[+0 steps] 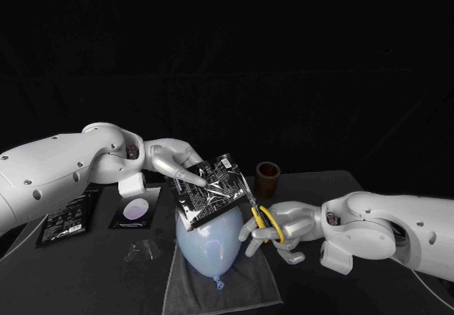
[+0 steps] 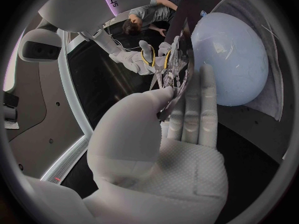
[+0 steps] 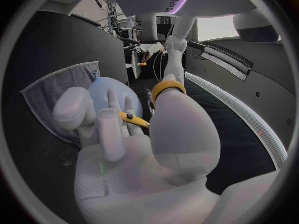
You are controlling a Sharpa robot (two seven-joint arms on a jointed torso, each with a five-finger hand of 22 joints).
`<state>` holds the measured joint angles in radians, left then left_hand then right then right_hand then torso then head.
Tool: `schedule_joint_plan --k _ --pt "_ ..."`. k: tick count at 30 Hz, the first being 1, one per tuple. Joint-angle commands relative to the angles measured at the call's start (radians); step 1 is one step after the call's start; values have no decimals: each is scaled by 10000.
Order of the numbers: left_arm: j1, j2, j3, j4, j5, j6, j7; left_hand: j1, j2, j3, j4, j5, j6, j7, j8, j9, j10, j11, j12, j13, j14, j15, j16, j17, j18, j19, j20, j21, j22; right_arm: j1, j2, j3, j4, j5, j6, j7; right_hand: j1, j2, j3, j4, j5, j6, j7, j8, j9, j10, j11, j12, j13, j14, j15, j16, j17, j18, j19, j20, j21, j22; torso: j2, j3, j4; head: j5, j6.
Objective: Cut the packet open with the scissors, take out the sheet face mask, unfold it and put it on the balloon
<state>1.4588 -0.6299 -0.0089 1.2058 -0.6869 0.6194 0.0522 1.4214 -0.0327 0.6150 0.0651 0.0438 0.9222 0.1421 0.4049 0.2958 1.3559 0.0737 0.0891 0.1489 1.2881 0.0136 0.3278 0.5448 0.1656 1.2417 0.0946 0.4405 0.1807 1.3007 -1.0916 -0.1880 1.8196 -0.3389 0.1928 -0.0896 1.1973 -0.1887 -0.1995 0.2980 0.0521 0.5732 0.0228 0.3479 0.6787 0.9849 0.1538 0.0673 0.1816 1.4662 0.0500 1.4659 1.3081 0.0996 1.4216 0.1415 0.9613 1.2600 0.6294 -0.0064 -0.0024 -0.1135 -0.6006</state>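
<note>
My left hand [image 1: 178,164] holds a black, shiny packet [image 1: 214,189] tilted in the air above the pale blue balloon [image 1: 210,240]. The balloon lies on a grey towel [image 1: 189,289]. My right hand [image 1: 279,226] grips yellow-handled scissors [image 1: 266,223], whose blades [image 1: 248,191] point up along the packet's right edge. In the left wrist view the packet [image 2: 181,59] is pinched between thumb and fingers [image 2: 193,109], with the scissors [image 2: 163,67] at its far edge and the balloon [image 2: 233,59] beyond. The right wrist view shows a yellow scissor loop [image 3: 167,87] around my thumb and the balloon [image 3: 109,92].
A brown cylinder [image 1: 268,178] stands behind the scissors. On the table's left lie a black packet [image 1: 64,220], a dark card with a pale oval [image 1: 135,210] and a clear plastic piece [image 1: 144,249].
</note>
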Motion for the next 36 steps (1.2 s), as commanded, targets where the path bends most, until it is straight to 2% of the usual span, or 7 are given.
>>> schedule_joint_plan --k 1,25,36 --pt "19 -4 12 23 -151 239 253 28 52 23 11 44 51 21 70 1836 42 -32 5 -8 -9 -34 63 16 114 3 -32 44 3 5 -24 4 -21 7 199 -84 35 111 83 6 2 -2390 2051 39 -5 131 -67 60 -20 671 19 17 875 126 22 -7 -23 -9 -5 1 -1 -6 -7" --pt "18 18 12 60 -201 265 255 34 50 20 5 44 51 14 68 1840 41 -36 3 -6 -13 -35 64 25 115 -2 -33 51 8 -3 -33 -10 82 -216 407 -246 31 260 173 -3 -6 -2263 2029 257 -55 212 -82 62 -173 650 9 -8 792 143 -4 -13 -116 -88 1 4 -2 -65 4" --pt "18 12 11 -112 -201 251 235 39 53 16 -1 44 52 7 63 1850 42 -41 1 -2 -19 -39 68 44 115 -12 -34 66 19 -4 -478 -11 426 -438 303 -233 53 350 222 -10 -11 -2250 2019 317 -93 261 -93 73 -231 642 -1 -17 761 150 -15 -20 -152 -120 -8 4 -12 -79 -17"
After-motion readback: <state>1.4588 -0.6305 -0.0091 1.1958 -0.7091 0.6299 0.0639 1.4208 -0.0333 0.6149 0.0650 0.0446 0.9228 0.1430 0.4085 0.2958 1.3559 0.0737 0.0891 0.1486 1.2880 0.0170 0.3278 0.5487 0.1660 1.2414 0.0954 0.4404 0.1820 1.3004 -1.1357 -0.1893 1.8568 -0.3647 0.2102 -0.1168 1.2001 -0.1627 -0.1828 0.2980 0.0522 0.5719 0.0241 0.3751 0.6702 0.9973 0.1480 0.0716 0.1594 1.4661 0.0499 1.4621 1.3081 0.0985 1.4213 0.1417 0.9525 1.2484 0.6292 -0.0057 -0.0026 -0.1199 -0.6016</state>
